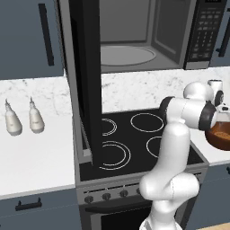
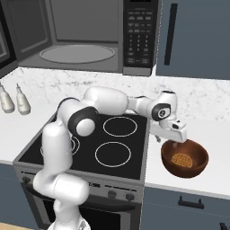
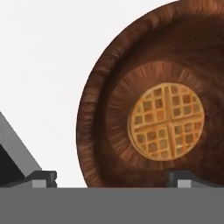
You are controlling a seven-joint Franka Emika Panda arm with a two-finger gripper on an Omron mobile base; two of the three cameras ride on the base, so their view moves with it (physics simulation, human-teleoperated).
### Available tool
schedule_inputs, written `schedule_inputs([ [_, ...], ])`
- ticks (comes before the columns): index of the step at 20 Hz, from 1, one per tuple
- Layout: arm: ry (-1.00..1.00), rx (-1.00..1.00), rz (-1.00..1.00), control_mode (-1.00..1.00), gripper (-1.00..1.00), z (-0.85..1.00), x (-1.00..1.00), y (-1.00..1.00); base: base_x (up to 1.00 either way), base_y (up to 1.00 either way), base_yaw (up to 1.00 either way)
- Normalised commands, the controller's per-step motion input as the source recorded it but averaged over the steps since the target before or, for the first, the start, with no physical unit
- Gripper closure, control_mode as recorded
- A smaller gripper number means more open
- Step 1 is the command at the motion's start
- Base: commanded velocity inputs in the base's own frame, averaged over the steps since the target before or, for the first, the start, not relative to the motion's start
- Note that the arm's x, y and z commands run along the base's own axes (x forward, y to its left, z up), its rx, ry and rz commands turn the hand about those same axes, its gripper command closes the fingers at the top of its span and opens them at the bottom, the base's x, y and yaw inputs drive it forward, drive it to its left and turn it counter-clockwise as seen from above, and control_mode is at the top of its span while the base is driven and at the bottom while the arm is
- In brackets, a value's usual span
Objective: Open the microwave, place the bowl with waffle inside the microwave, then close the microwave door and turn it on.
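Microwave door (image 1: pixel 87 81) is already swung open, so my gripper (image 2: pixel 176 143) hovers wide open, holding nothing, straddling the back-left rim of the bowl (image 2: pixel 196 162), away from the counter's (image 2: pixel 211 134) front edge.

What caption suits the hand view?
Open fingers straddle the rim of the bowl, a waffle lying inside.

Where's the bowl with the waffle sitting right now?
The round reddish-brown wooden bowl sits on the white counter just right of the black stovetop, in the right base view, directly under the open hand.
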Motion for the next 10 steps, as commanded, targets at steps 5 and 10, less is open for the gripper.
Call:
schedule_inputs([
  [5,-0.01,0.00,0.00,-1.00,-1.00,-0.40,0.00,0.00,0.00,0.00,0.00],
  [10,-0.05,0.00,0.00,-1.00,-1.00,-0.34,-0.09,0.00,0.00,0.00,0.00],
])
